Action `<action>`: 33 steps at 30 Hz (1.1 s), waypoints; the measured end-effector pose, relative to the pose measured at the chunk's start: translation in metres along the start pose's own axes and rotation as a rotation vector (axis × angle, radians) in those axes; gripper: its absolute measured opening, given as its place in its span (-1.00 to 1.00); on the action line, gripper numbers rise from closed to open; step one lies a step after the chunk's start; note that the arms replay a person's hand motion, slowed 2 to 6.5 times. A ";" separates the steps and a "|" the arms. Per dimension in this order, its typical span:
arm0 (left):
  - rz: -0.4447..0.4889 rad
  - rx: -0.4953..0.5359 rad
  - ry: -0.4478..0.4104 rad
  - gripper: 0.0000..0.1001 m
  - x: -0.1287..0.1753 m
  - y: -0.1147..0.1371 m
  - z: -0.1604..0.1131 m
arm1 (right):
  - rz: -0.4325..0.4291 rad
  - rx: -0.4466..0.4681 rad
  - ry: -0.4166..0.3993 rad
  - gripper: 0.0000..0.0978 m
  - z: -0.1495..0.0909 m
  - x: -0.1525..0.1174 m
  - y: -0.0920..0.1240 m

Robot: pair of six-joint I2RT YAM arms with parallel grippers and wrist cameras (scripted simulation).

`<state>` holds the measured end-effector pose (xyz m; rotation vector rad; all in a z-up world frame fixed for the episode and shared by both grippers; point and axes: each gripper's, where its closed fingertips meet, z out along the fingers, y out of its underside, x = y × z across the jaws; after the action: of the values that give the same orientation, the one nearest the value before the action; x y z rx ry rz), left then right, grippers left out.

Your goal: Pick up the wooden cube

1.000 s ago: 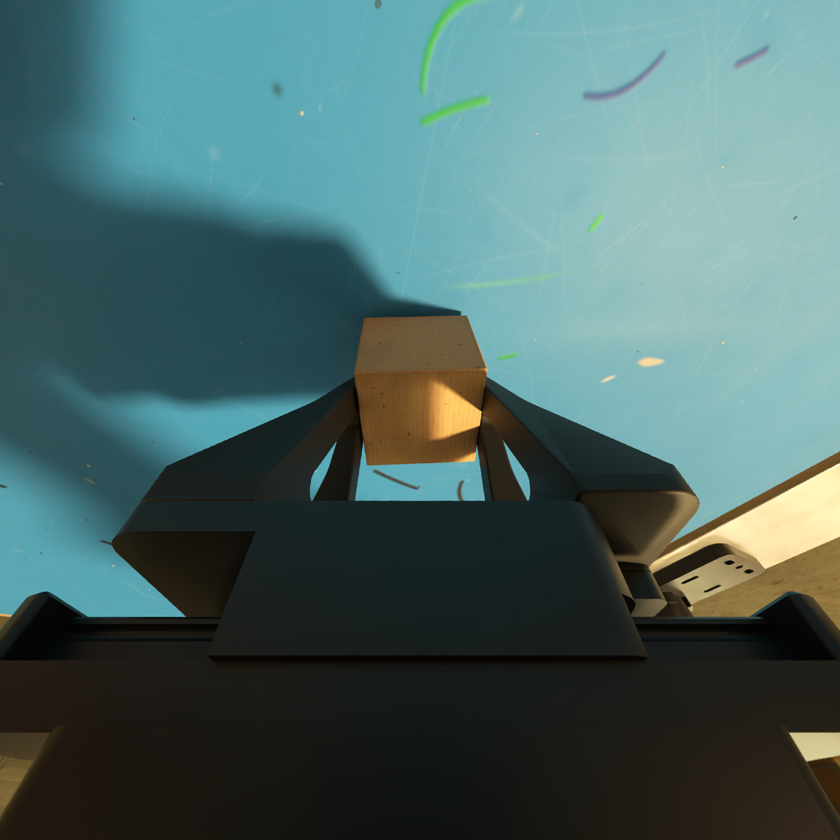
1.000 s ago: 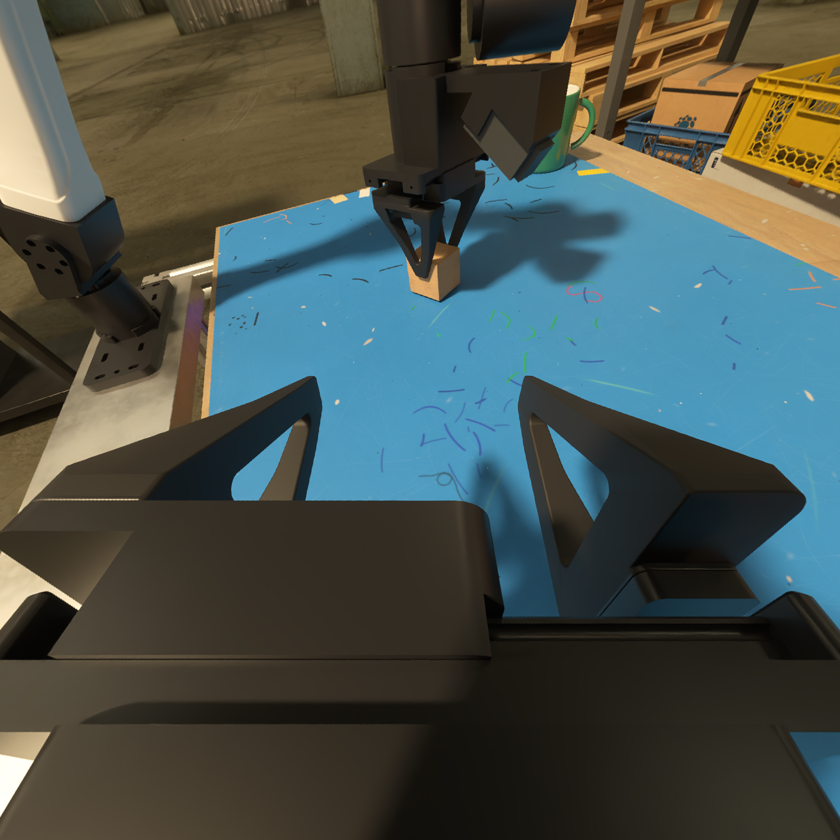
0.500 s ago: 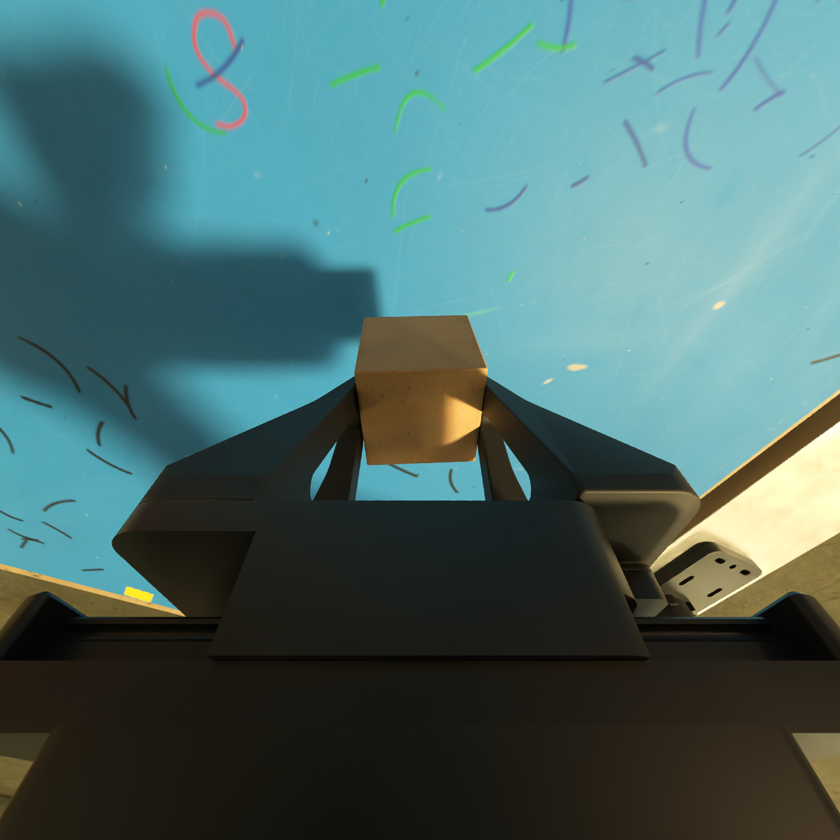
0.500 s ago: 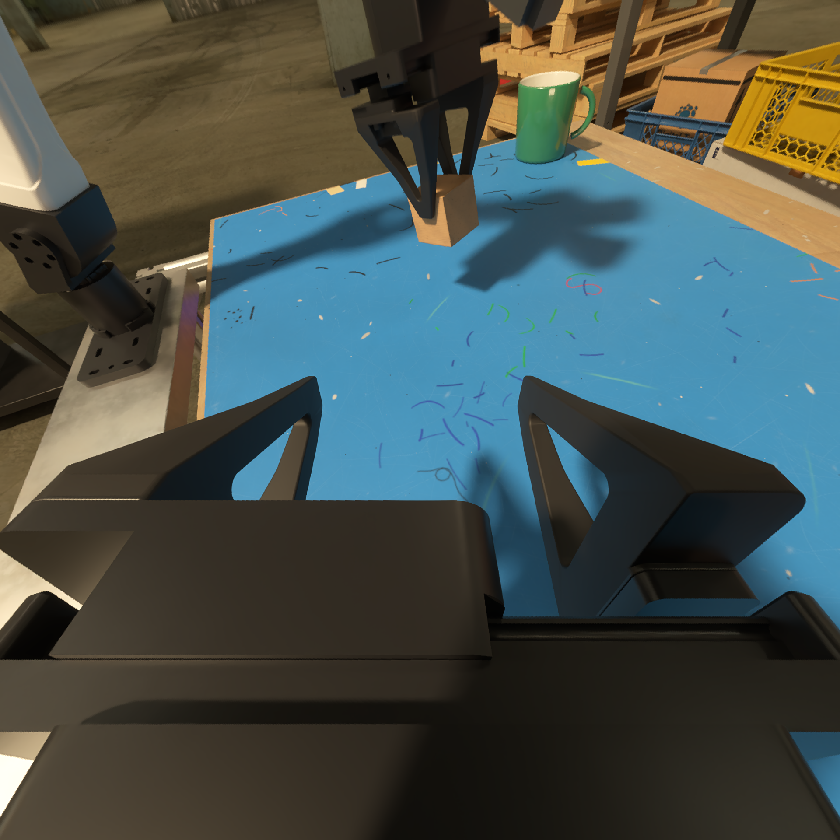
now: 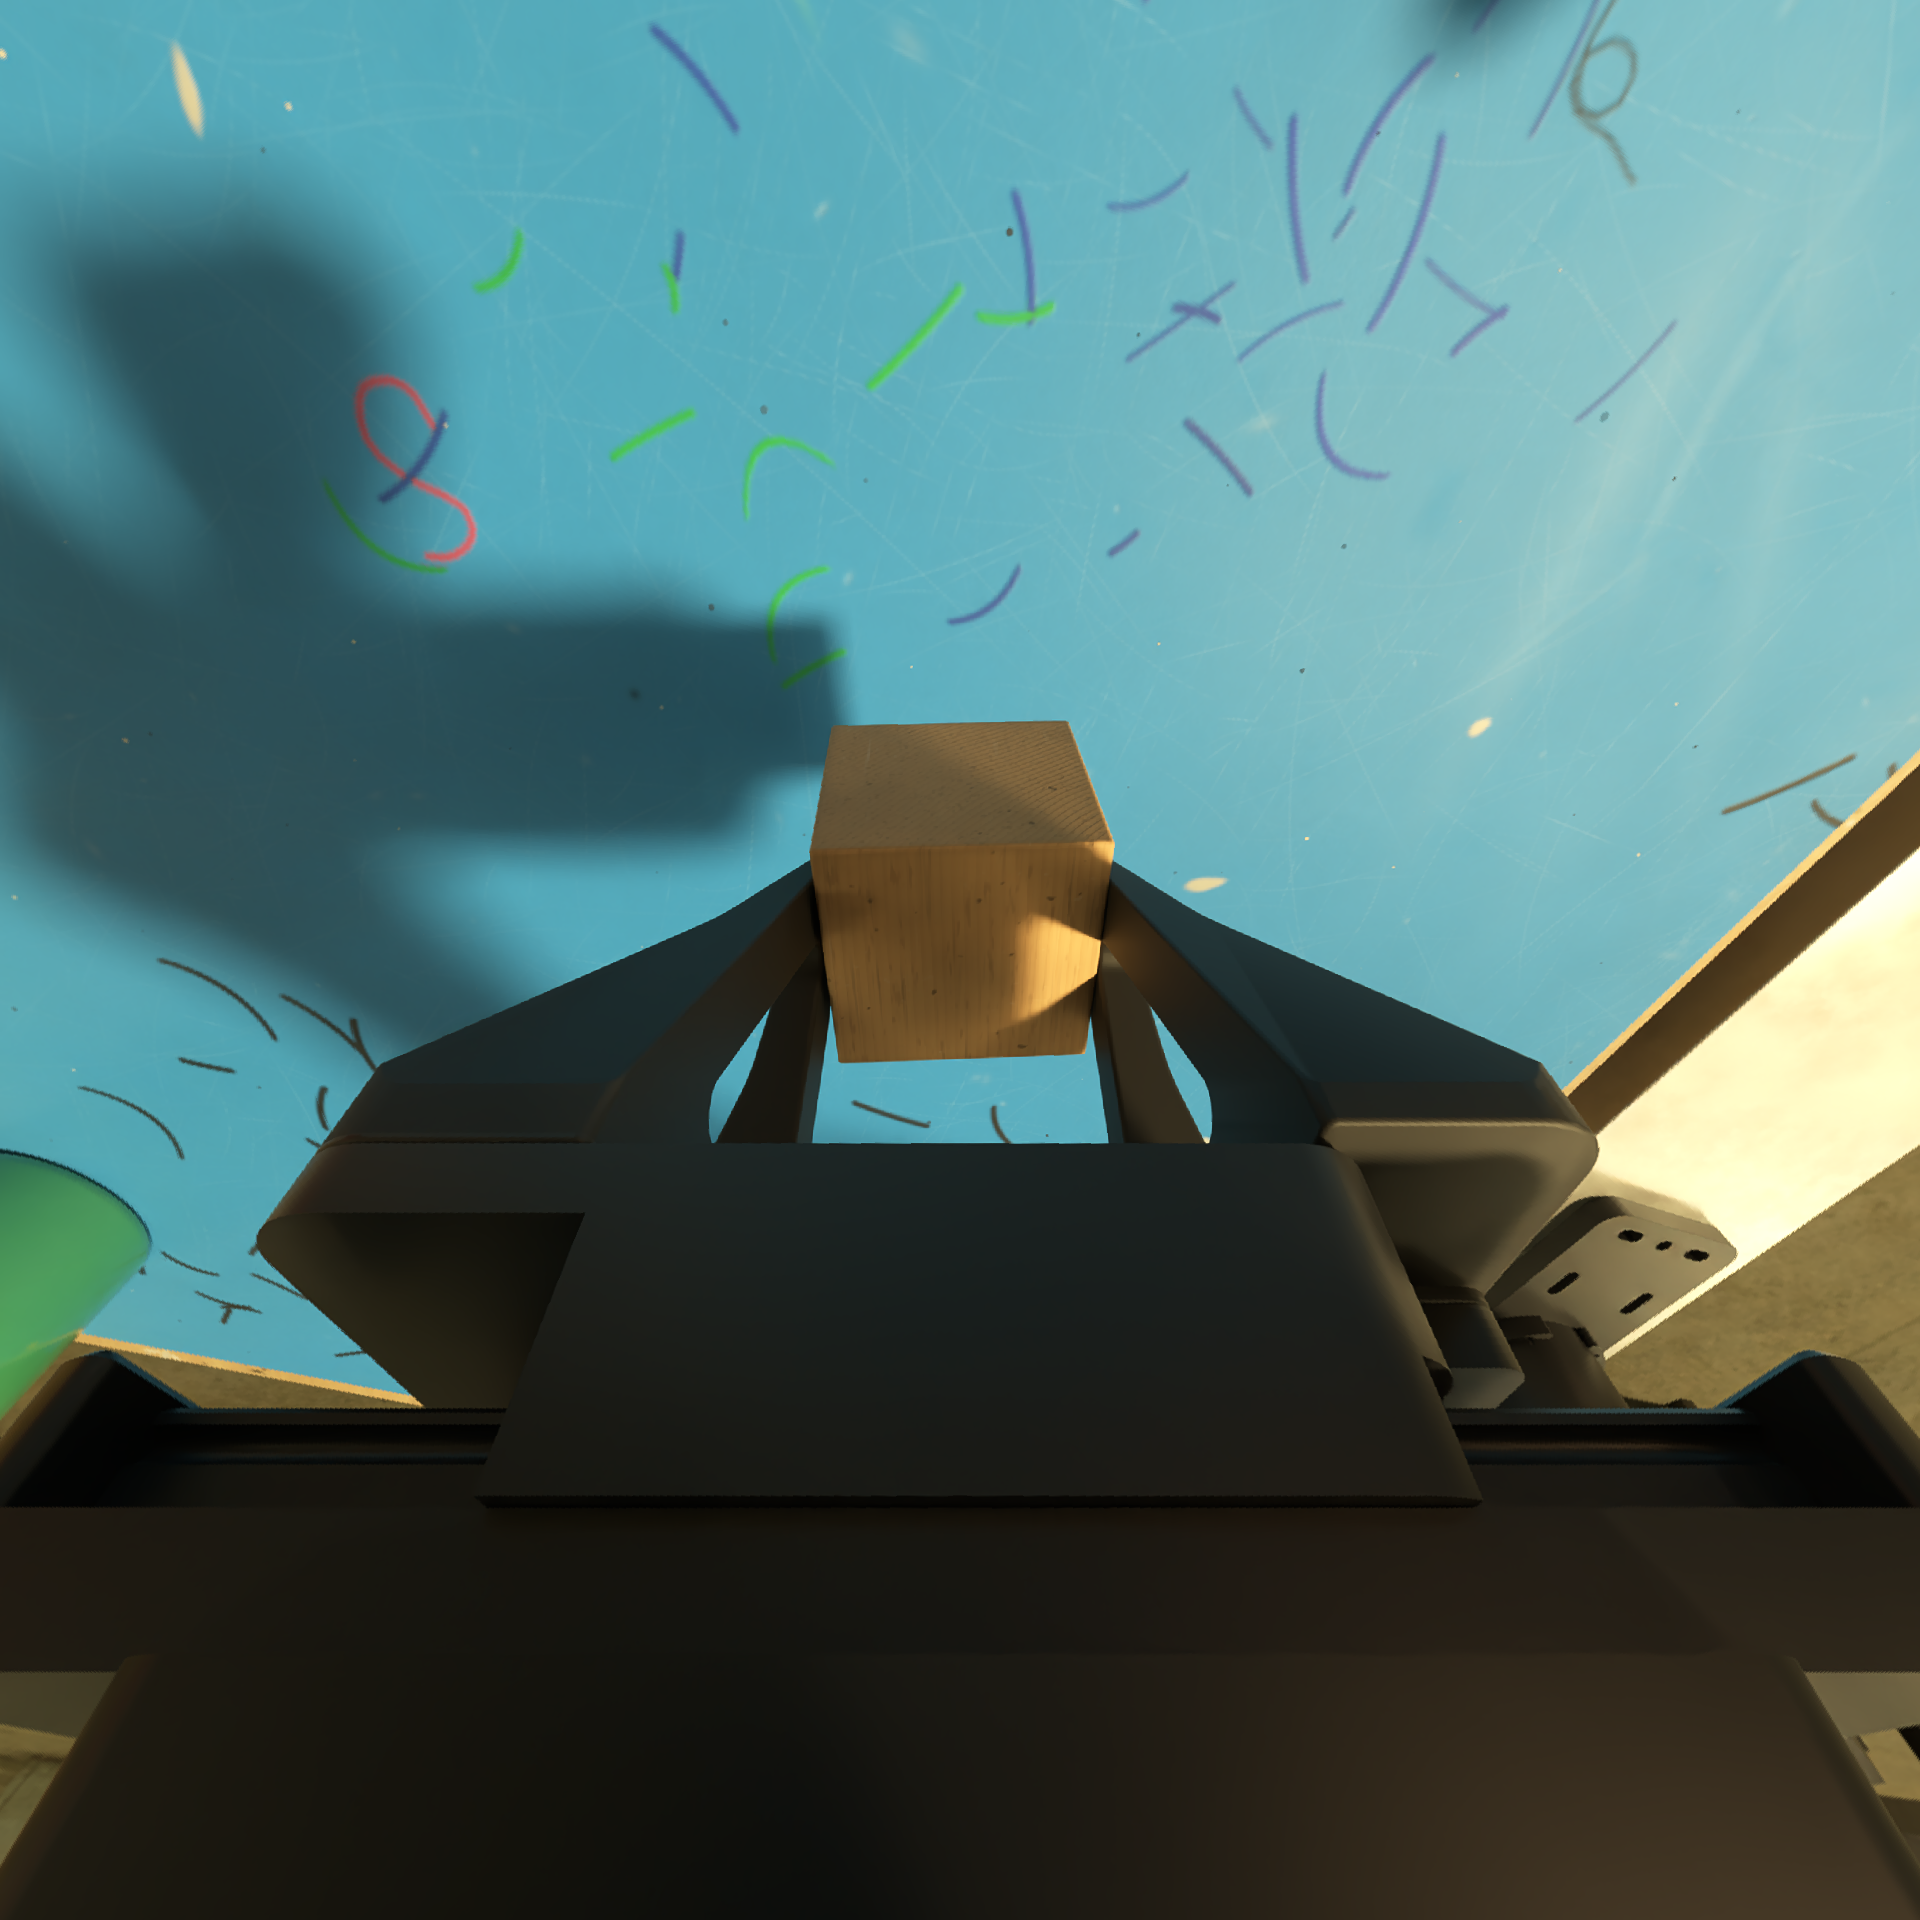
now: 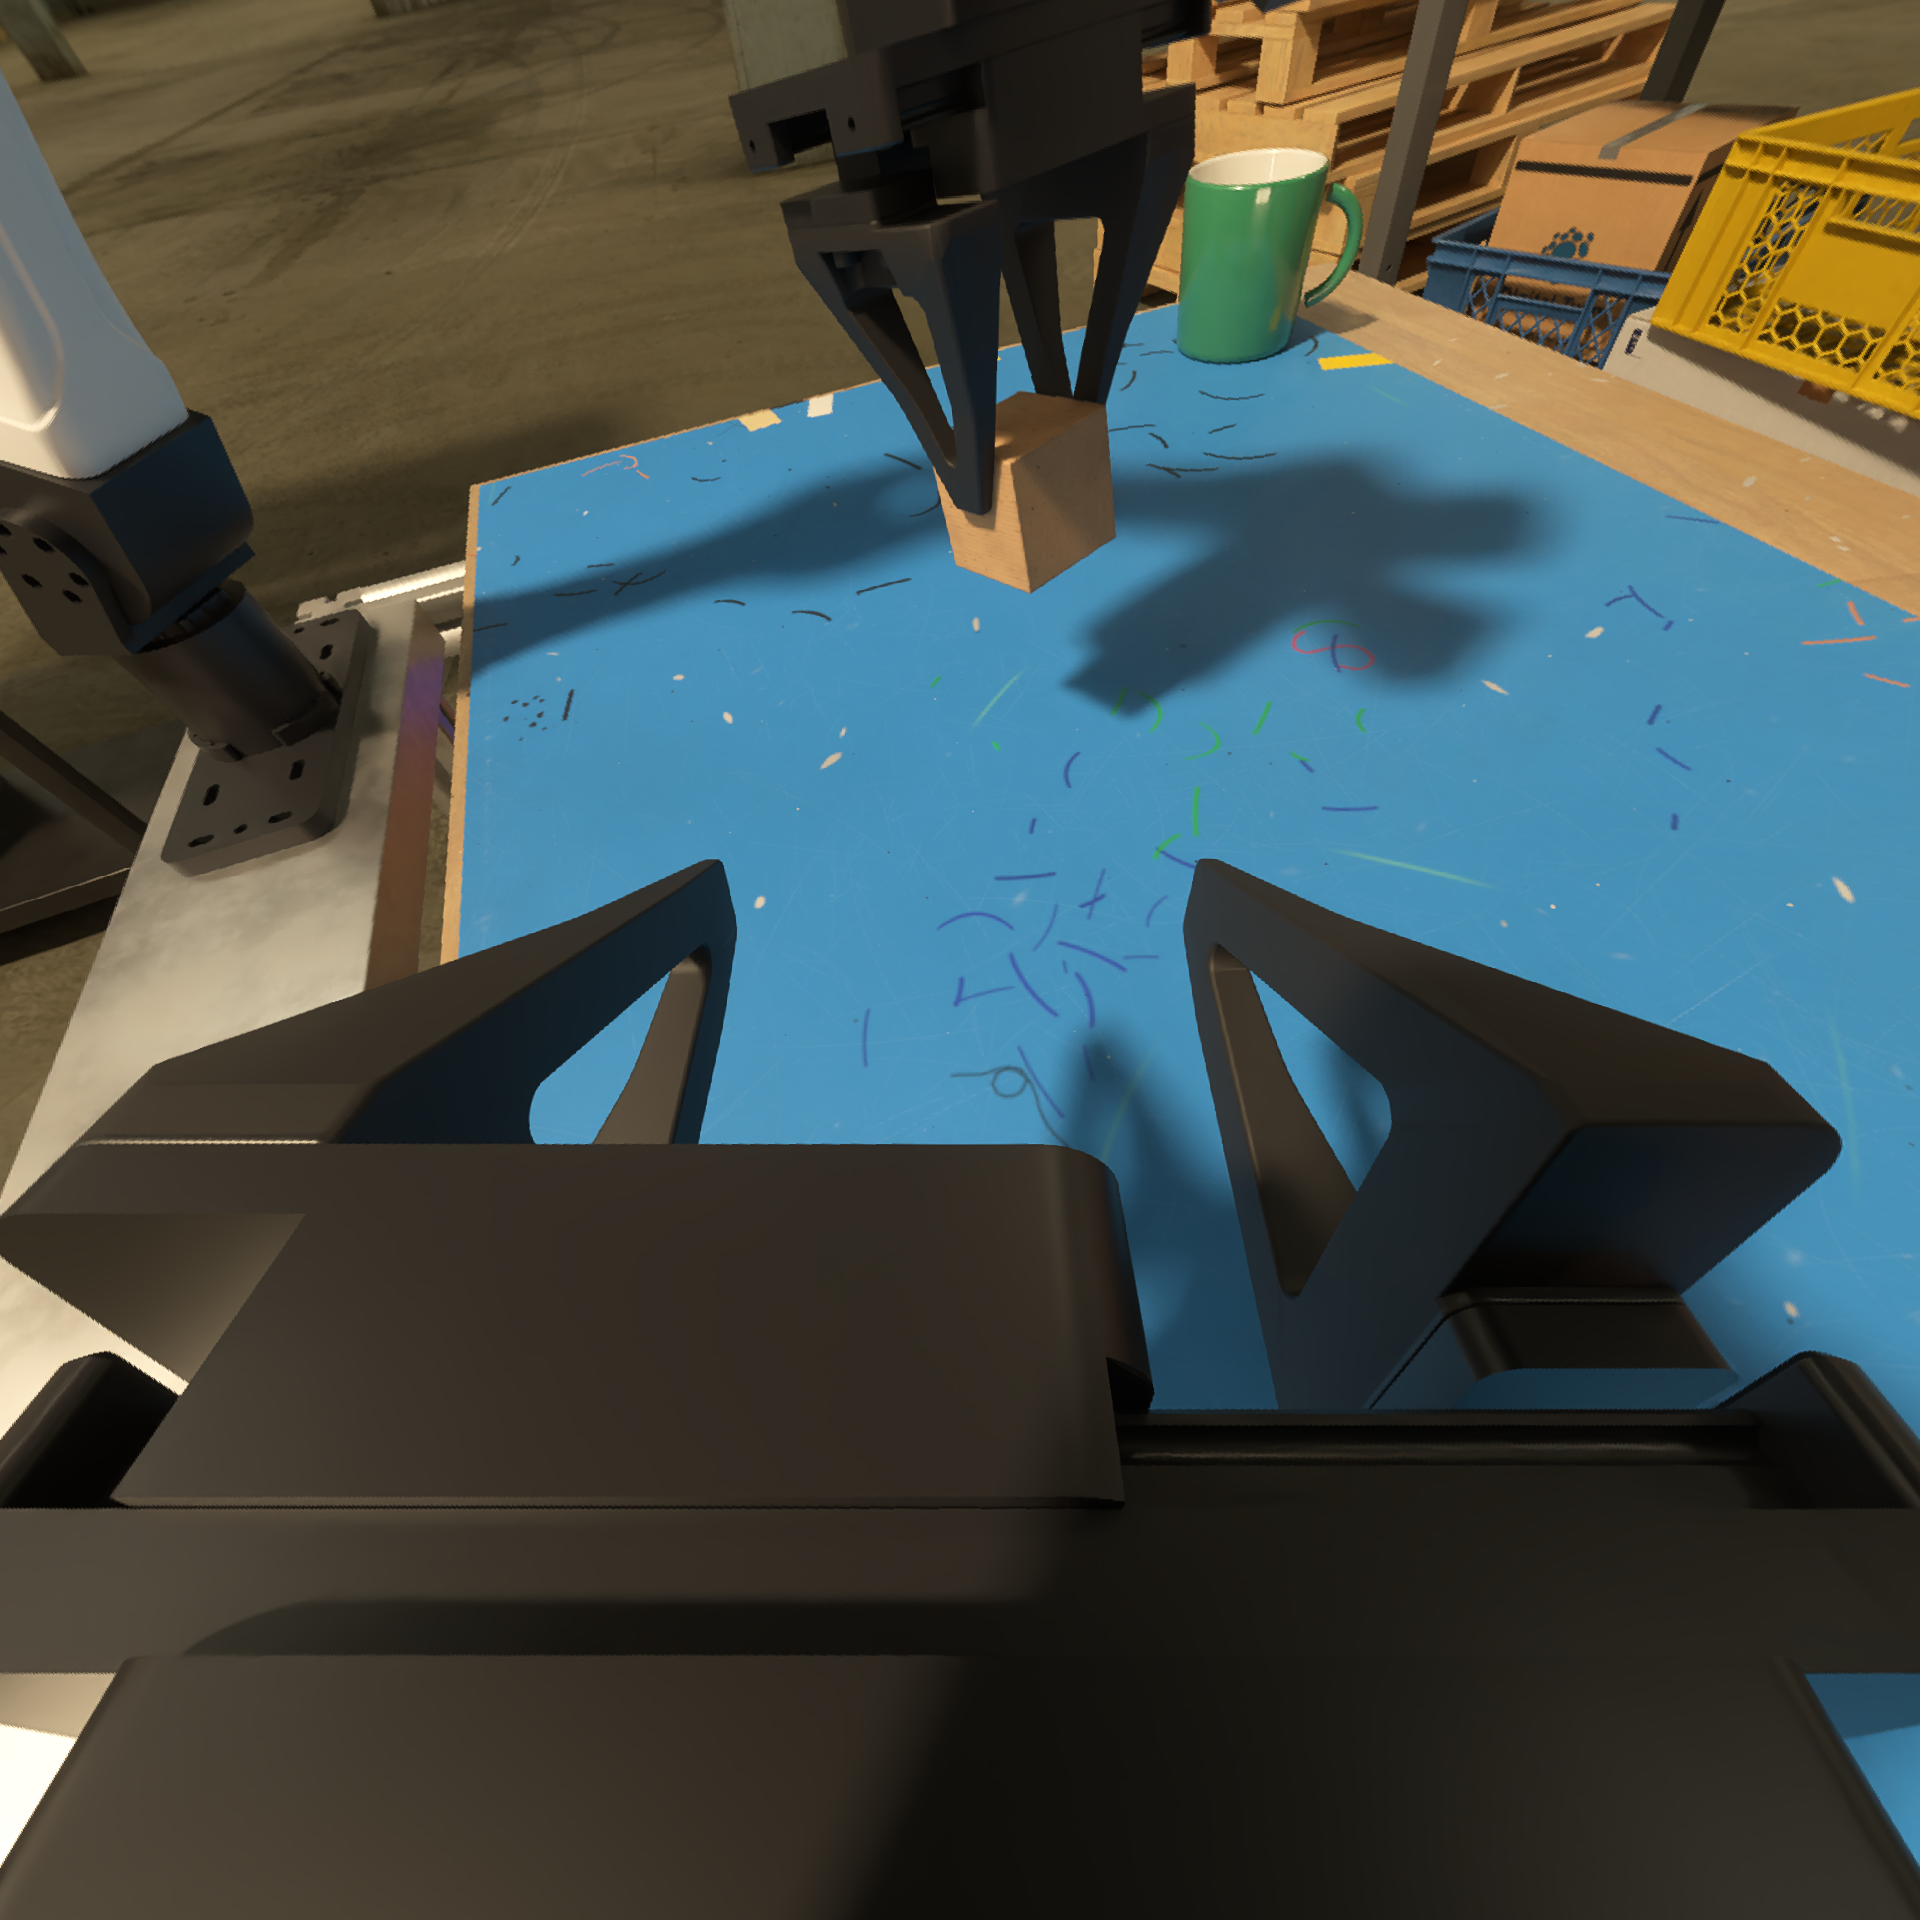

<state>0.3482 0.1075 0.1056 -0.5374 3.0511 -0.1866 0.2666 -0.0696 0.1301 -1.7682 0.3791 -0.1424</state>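
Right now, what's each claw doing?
Left gripper: closed on the wooden cube, lifted off the table.
Right gripper: open, holding nothing.

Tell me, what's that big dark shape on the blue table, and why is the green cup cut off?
In the right wrist view, the dark shape is the shadow of the left claw holding the wooden cube above the blue table. In the left wrist view, the green cup sits at the picture's edge, so the frame cuts it off.

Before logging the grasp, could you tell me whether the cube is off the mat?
Off: the wooden cube hangs above the mat, clamped by the left gripper.
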 end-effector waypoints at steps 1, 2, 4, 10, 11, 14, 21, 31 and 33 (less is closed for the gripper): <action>0.006 -0.004 0.004 -0.18 0.001 -0.001 0.001 | -0.001 0.001 0.000 0.51 0.000 0.000 0.000; 0.011 -0.007 0.007 -0.18 0.001 -0.002 0.002 | -0.002 0.001 0.000 0.51 0.000 0.000 -0.001; 0.022 -0.014 0.014 -0.18 0.003 -0.003 0.004 | -0.002 0.002 -0.001 0.51 0.000 0.000 -0.001; 0.053 -0.030 0.023 -0.18 0.004 -0.008 0.009 | -0.004 0.006 0.001 0.51 -0.001 0.000 -0.002; 0.057 -0.032 0.023 -0.18 0.004 -0.009 0.010 | -0.005 0.006 0.001 0.51 -0.002 0.000 -0.002; 0.068 -0.040 0.023 -0.18 0.004 -0.011 0.012 | -0.008 0.009 0.000 0.51 -0.002 0.000 -0.003; 0.092 -0.061 0.031 -0.18 0.003 -0.014 0.017 | -0.011 0.013 0.000 0.50 -0.003 -0.001 -0.005; 0.131 -0.087 0.040 -0.18 0.005 -0.017 0.022 | -0.010 0.015 0.000 0.51 -0.005 0.000 -0.005; 0.139 -0.091 0.039 -0.18 0.005 -0.017 0.022 | -0.010 0.015 0.000 0.51 -0.005 0.000 -0.005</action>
<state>0.3503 0.0875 0.0855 -0.3274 3.1323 -0.0546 0.2656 -0.0734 0.1360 -1.7552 0.3687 -0.1525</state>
